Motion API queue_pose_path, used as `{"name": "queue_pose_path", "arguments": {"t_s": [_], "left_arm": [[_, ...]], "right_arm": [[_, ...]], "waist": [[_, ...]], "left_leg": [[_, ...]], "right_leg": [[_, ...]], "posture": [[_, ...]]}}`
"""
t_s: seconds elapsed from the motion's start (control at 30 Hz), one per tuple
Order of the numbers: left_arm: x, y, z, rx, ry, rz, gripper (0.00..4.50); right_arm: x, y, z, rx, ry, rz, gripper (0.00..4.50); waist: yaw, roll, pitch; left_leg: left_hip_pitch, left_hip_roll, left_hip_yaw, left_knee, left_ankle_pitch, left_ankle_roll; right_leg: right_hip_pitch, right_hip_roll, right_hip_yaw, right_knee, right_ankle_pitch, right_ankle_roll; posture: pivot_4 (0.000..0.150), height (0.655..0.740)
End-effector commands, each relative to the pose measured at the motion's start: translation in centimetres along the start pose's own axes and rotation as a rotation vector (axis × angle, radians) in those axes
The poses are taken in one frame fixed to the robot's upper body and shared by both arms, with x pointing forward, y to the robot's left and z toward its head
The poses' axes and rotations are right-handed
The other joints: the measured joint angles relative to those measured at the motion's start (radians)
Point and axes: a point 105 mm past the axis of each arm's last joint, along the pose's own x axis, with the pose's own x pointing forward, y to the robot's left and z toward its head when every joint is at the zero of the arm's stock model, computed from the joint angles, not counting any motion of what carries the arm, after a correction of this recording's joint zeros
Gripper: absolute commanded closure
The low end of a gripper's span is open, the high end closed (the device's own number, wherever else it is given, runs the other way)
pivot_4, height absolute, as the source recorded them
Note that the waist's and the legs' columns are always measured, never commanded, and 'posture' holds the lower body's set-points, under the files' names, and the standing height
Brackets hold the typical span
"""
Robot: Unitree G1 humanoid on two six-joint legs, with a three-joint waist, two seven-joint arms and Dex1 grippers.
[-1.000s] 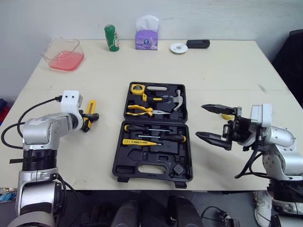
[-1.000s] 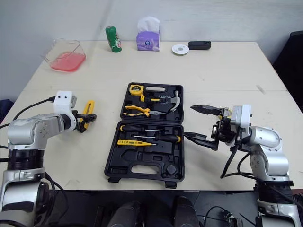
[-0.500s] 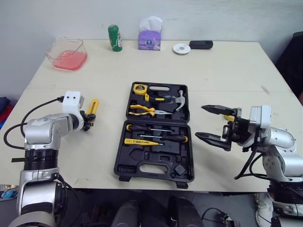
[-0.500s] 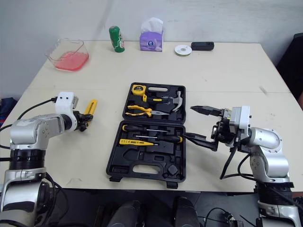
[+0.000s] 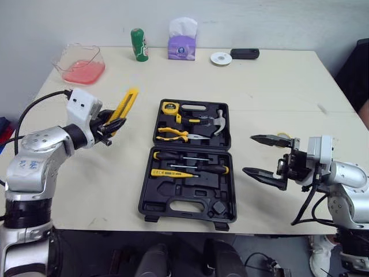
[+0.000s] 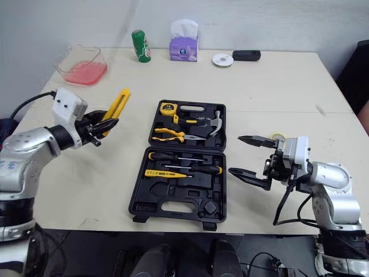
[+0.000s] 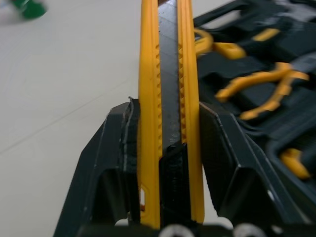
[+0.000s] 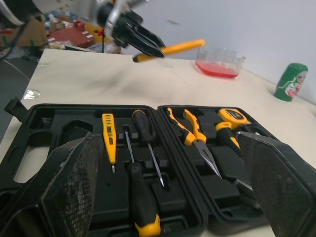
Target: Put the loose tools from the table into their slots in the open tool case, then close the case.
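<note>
Your left hand [image 5: 112, 123] clamps the light, stiff utility knife [image 5: 130, 101] at one end; slick plastic may pivot. Your right hand [image 5: 249, 154] is spread apart.

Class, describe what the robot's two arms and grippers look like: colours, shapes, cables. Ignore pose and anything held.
The left arm and right arm are silver-grey with rounded joint housings. Each wrist carries a white boxy module and a loose black cable. The left gripper and right gripper each have two black wedge-shaped fingers.
</note>
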Motion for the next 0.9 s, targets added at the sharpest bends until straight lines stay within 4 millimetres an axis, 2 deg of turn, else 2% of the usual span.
{"name": "queue_pose_path", "arguments": {"t_s": [0.03,0.1,0.2,0.3,0.37,0.5,0.63,0.9], "left_arm": [[-0.6,-5.0,2.9,0.177,-0.122,-0.31,3.27],[-1.0,-7.8,3.4,0.217,-0.155,-0.484,3.27],[-0.9,-10.6,3.6,0.199,-0.173,-0.647,3.27],[-0.9,-12.8,3.2,0.173,-0.164,-0.776,3.27],[-0.8,-13.9,2.3,0.184,-0.121,-0.845,3.27],[0.2,-15.1,0.0,0.23,0.005,-0.917,3.27],[1.3,-16.1,-0.6,0.288,0.038,-0.941,3.27],[3.5,-15.7,-2.3,0.301,0.152,-0.865,3.27]], "right_arm": [[-0.8,0.5,1.2,-0.042,0.012,0.024,0.0],[-1.2,0.9,1.0,-0.034,0.032,0.027,0.0],[-1.5,1.4,0.9,-0.03,0.059,0.043,0.0],[-1.7,1.8,0.8,-0.021,0.079,0.056,0.0],[-1.9,2.0,0.8,-0.019,0.094,0.067,0.0],[-2.2,2.3,1.0,-0.004,0.105,0.07,0.0],[-2.5,2.9,0.7,0.007,0.129,0.087,0.0],[-3.1,4.0,0.1,0.026,0.148,0.086,0.0]], "waist": [[0.001,0.0,0.0],[0.005,0.0,0.0],[0.003,0.0,0.0],[0.003,0.0,0.0],[0.001,0.0,0.0],[0.003,0.0,0.0],[0.006,0.0,0.0],[0.004,0.0,0.0]], "left_leg": [[0.0,0.0,0.0,0.0,0.0,0.0],[0.0,0.0,0.0,0.0,0.0,0.0],[0.0,0.0,0.0,0.0,0.0,0.0],[0.0,0.0,0.0,0.0,0.0,0.001],[0.001,0.0,0.0,0.0,0.0,0.001],[0.001,0.0,0.0,0.0,0.0,0.001],[0.0,0.0,0.0,0.0,0.0,0.002],[0.0,-0.001,-0.001,0.0,0.0,0.003]], "right_leg": [[0.0,0.0,0.0,0.0,0.0,0.0],[0.0,0.0,0.0,0.0,0.0,0.0],[0.001,0.0,0.0,-0.001,0.0,0.0],[0.001,0.001,0.0,0.0,0.0,0.0],[0.001,0.001,0.0,0.0,0.0,0.0],[0.001,0.004,0.0,0.0,0.0,0.0],[0.001,0.004,0.0,-0.001,0.0,0.0],[0.002,0.004,-0.001,-0.001,0.0,0.001]], "posture": [[0.15,0.74],[0.15,0.74],[0.15,0.74],[0.15,0.74],[0.15,0.74],[0.15,0.74],[0.15,0.74],[0.15,0.74]]}}
